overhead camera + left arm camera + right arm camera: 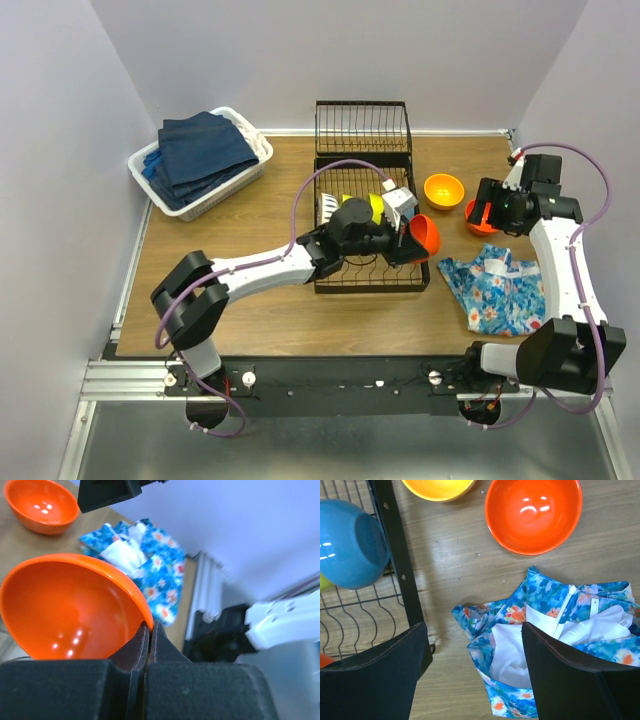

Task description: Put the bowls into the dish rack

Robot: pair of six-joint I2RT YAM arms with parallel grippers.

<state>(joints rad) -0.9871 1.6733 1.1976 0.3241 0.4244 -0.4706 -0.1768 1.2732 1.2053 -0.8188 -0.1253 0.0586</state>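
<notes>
A glossy red-orange round bowl (65, 610); a glossy blue round bowl (350, 542); a black wire dish rack (395, 545); a crumpled cloth (540, 595), blue with orange-and-white flowers.

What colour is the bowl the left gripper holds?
Red-orange; the glossy round bowl shows best in left wrist view.
</notes>
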